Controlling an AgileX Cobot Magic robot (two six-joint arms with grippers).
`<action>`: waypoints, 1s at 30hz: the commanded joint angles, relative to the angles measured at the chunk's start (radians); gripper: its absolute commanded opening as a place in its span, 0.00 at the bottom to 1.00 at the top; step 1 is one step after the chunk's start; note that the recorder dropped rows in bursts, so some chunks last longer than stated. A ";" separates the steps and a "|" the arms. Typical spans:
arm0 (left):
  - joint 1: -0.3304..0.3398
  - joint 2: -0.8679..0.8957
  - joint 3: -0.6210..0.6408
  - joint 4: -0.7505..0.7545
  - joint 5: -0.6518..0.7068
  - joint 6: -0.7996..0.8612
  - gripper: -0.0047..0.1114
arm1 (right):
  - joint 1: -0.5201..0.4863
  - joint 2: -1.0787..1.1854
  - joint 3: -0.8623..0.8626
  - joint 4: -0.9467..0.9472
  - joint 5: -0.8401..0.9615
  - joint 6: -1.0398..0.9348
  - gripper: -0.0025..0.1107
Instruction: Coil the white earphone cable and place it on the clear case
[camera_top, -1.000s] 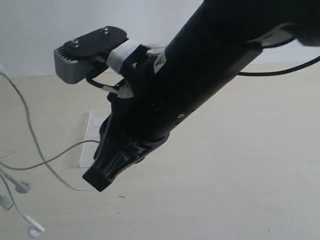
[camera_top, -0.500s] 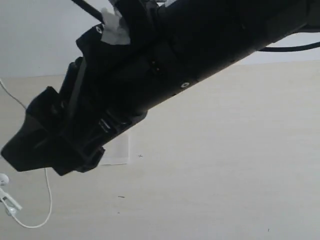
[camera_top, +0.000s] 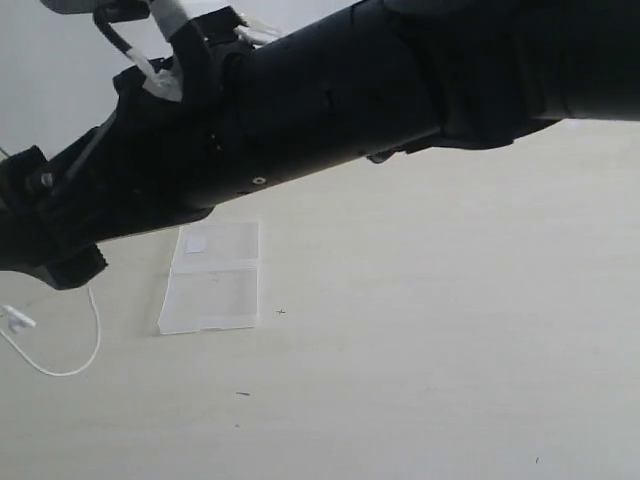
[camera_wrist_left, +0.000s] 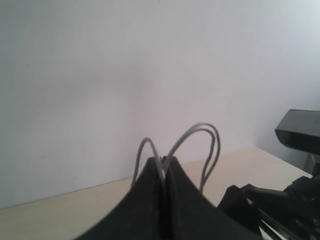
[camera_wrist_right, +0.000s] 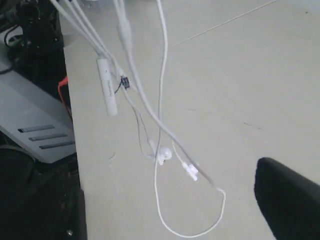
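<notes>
Outside view: a big black arm (camera_top: 330, 110) fills the top, and the right gripper (camera_top: 45, 235) on its end is a dark blur at 9 o'clock. The clear case (camera_top: 212, 280) lies flat and bare at 8 o'clock from the middle. Farther out that way, a bit of the white earphone cable (camera_top: 72, 365) hangs above the table (camera_top: 450, 350), apart from the case.

Left wrist view: the left gripper (camera_wrist_left: 164, 164) is pressed together, pinching loops of cable — the outside view hides this.

Right wrist view: the earbuds (camera_wrist_right: 162, 155) show, dangling low. One dark finger (camera_wrist_right: 287, 205) shows; the gripper is spread wide.

The cable looks light, soft and floppy — best held by the bunched loops, not the buds.
</notes>
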 joint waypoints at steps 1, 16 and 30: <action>0.000 0.019 -0.006 -0.002 0.018 -0.003 0.04 | -0.003 0.038 -0.001 0.213 -0.014 -0.169 0.85; 0.000 0.045 -0.006 -0.031 0.146 -0.003 0.04 | -0.003 0.089 -0.001 0.513 0.002 -0.630 0.85; 0.000 0.065 -0.006 -0.031 0.193 0.001 0.04 | 0.078 0.229 -0.140 0.513 -0.079 -0.654 0.85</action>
